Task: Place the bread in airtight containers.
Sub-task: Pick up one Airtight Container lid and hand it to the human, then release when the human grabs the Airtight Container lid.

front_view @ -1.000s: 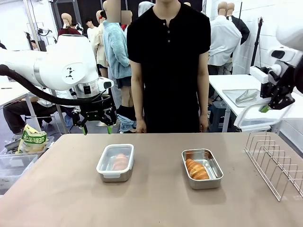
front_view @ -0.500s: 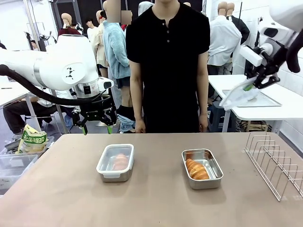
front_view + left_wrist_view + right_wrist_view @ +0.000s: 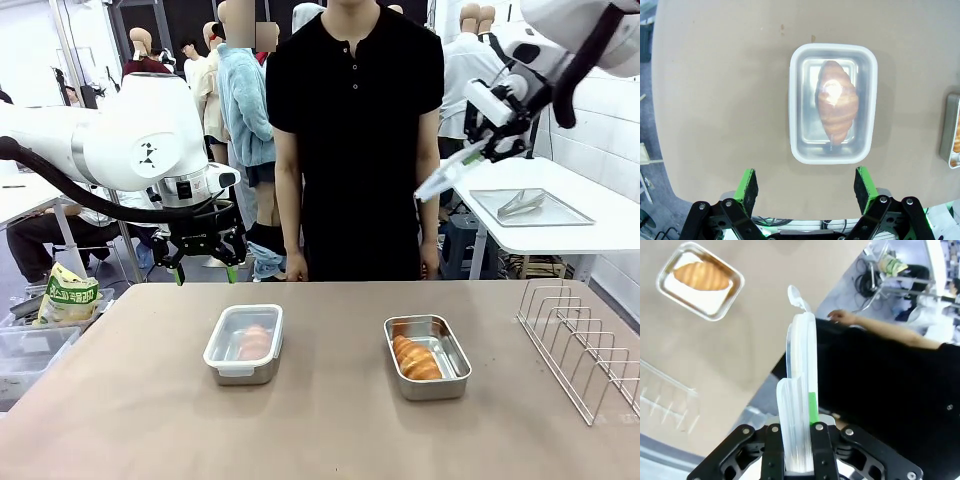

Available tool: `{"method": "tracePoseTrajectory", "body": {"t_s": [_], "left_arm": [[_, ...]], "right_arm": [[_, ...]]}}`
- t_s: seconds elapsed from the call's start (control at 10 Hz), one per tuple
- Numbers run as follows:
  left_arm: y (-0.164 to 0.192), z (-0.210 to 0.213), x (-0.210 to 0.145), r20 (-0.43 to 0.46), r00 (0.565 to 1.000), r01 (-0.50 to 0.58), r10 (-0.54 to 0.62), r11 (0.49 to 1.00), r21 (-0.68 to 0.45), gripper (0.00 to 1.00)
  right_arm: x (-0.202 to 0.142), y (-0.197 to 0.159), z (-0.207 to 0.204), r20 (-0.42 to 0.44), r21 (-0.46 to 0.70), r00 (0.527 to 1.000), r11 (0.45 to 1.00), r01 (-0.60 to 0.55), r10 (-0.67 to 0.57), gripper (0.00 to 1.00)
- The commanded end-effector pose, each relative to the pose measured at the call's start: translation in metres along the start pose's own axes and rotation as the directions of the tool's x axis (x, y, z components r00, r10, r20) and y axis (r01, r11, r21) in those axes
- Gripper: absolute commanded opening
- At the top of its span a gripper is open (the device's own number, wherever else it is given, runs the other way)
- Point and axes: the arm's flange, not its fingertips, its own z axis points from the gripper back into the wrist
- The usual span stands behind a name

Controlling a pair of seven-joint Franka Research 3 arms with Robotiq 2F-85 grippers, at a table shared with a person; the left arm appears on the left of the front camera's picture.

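Note:
The left container (image 3: 243, 344) stands closed under its whitish lid, a croissant (image 3: 254, 342) dim inside it. My left gripper (image 3: 204, 270) hangs open above the table's far left edge. Its wrist view looks down on that lidded tub (image 3: 796, 100) and croissant (image 3: 836, 105) between open fingers (image 3: 806, 187). The right container (image 3: 427, 357) stands uncovered with a croissant (image 3: 415, 358) in it. High at the right, my right gripper (image 3: 497, 148) is shut on a translucent lid (image 3: 450, 178). The right wrist view shows the lid (image 3: 799, 390) edge-on between its fingers, the open tub (image 3: 700, 281) far below.
A person in black (image 3: 355, 140) stands at the far side, hands down. A wire rack (image 3: 585, 340) stands at the table's right edge. A steel tray with tongs (image 3: 530, 206) lies on a white side table. A snack bag (image 3: 68, 296) sits off the left edge.
My right arm has swung the lid up and leftward from the far right, toward the table. The left arm, both tubs and the person have stayed still.

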Motion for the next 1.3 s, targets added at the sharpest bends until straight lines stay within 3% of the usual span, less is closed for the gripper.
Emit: {"method": "tracePoseTrajectory", "body": {"t_s": [0.0, 0.3, 1.2], "left_arm": [[0.002, 0.001, 0.0, 0.003, 1.0, -0.001, 0.001, 1.0, 0.0, 1.0], [0.002, 0.001, 0.0, 0.003, 1.0, -0.001, 0.001, 1.0, 0.0, 1.0], [0.002, 0.001, 0.0, 0.003, 1.0, -0.001, 0.001, 1.0, 0.0, 1.0]], "right_arm": [[-0.015, -0.025, -0.008, 0.045, -0.048, 0.998, 0.998, -0.047, 0.049, 0.0], [-0.016, -0.039, -0.018, 0.058, 0.006, 0.997, 0.999, -0.04, 0.04, 0.0], [-0.007, -0.033, -0.019, 0.037, -0.024, 0.998, 0.999, -0.04, 0.041, 0.0]]}}
